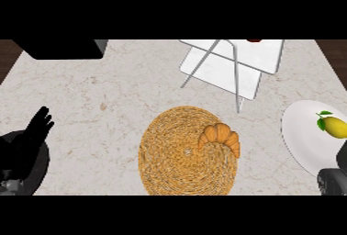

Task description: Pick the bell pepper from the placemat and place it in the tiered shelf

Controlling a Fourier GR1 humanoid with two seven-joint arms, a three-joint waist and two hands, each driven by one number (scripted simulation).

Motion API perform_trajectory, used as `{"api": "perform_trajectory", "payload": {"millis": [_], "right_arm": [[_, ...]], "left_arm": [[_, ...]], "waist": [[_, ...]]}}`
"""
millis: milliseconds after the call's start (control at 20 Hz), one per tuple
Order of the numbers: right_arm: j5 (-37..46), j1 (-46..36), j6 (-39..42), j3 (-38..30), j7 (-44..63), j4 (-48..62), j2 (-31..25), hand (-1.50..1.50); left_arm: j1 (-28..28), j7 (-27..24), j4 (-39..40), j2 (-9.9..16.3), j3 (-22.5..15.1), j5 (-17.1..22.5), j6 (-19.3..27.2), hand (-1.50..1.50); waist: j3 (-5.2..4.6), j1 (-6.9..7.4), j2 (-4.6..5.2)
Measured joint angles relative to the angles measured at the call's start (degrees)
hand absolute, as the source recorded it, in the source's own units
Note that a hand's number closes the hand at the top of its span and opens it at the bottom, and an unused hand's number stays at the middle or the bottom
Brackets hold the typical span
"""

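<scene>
The left hand (37,124) rests open at the left edge, fingers up. The right hand (333,176) shows only partly at the lower right; its fingers I cannot tell. On the woven placemat (177,160) lies a croissant (222,137), on the white plate (305,137) a lemon (333,126). At the top edge, on the white tiered shelf (230,64), shows a small red thing (254,40), maybe the bell pepper

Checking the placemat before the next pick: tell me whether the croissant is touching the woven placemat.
Touching. The head view shows the croissant lying on the placemat's right part, its curved body resting on the woven surface, no gap showing.
</scene>
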Motion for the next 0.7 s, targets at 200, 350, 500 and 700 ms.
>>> {"api": "perform_trajectory", "payload": {"millis": [200, 350, 500, 700], "right_arm": [[-2.91, 1.6, 5.59, -2.92, 3.87, -10.62, -3.68, -1.5], [-6.51, 3.15, 9.76, -7.27, 4.99, -16.19, -7.94, -1.5], [-11.17, 5.47, 14.01, -11.31, 5.65, -20.54, -11.03, -1.5], [-18.88, 8.43, 19.04, -17.29, 5.55, -24.55, -14.94, -1.5]], "left_arm": [[0.97, 0.28, -0.85, -0.77, -0.3, -0.44, 0.61, 0.0], [2.14, -0.12, -1.03, -1.01, 0.14, -0.2, 0.62, 0.0], [3.26, -0.21, -1.54, -1.01, 0.5, -0.14, 0.75, 0.0], [3.69, 0.84, -2.18, -0.75, 1.19, -0.14, 1.47, 0.0]], "waist": [[0.01, -0.81, -0.37], [0.02, -1.52, -0.63], [0.05, -2.56, -1.07], [0.09, -3.92, -1.54]]}}
